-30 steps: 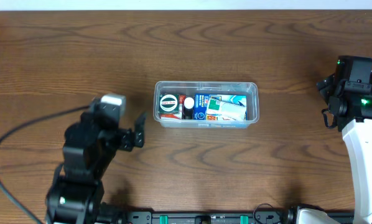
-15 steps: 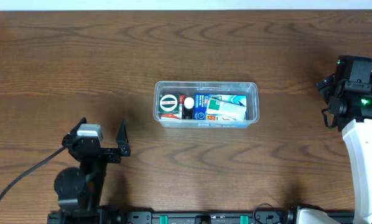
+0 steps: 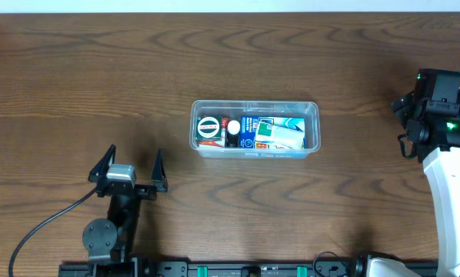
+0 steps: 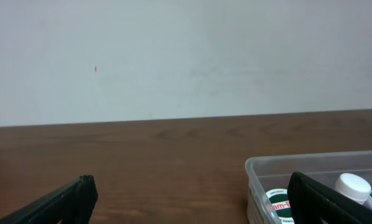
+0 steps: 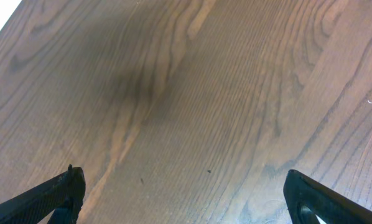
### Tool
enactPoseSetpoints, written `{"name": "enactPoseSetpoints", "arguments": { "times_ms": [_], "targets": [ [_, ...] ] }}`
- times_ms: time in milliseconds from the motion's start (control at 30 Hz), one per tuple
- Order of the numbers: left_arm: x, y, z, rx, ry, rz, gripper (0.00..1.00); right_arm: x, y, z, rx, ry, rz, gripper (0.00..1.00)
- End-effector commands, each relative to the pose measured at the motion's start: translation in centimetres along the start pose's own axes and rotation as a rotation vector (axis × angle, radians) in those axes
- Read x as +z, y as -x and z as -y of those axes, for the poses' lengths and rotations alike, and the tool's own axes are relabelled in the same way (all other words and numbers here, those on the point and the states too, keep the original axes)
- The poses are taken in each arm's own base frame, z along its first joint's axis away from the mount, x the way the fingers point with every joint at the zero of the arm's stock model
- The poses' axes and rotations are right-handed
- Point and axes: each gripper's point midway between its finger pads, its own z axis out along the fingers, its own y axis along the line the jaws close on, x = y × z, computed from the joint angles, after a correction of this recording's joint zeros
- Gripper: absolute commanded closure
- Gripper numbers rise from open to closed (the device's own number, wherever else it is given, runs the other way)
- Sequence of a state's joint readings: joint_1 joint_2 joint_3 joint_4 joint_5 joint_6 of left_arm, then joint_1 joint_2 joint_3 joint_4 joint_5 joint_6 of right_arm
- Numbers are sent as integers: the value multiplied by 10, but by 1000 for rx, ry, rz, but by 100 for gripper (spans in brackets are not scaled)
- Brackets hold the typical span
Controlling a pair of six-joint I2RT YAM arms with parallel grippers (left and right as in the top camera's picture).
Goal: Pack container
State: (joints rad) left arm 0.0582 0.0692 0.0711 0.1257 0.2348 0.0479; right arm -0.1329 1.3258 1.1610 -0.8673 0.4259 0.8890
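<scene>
The clear plastic container (image 3: 312,127) sits at the table's middle. It holds several small packaged items: a round green-and-white tin (image 3: 208,127), a small bottle with a white cap (image 3: 233,128) and blue-and-green packets (image 3: 276,132). My left gripper (image 3: 132,165) is open and empty, low at the front left, well away from the container. In the left wrist view the container's corner (image 4: 260,171) shows at the lower right behind my open fingers (image 4: 189,193). My right gripper (image 5: 186,193) is open and empty over bare wood at the far right.
The right arm's body (image 3: 438,115) stands at the table's right edge. The left arm's base (image 3: 107,235) and its cable are at the front left edge. A pale wall (image 4: 186,56) lies beyond the table's far edge.
My left arm has drawn back toward the front edge, folding down away from the container, its gripper staying open. The right arm and the container have not moved.
</scene>
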Motion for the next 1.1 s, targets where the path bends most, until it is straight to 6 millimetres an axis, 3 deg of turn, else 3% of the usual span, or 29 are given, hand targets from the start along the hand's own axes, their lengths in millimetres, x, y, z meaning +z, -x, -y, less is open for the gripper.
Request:
{"name": "enactPoseSetpoints", "arguments": {
  "times_ms": [0,433,1067],
  "targets": [
    [-2,0,2,-2,-12,30,2,-1,4,2,22,-8,15,1],
    [-5,-61,2,-50,-8,-178,2,-1,4,2,22,-8,15,1],
    [-5,-60,1,-49,-4,-174,2,-1,4,2,22,-8,15,1]
  ]
}}
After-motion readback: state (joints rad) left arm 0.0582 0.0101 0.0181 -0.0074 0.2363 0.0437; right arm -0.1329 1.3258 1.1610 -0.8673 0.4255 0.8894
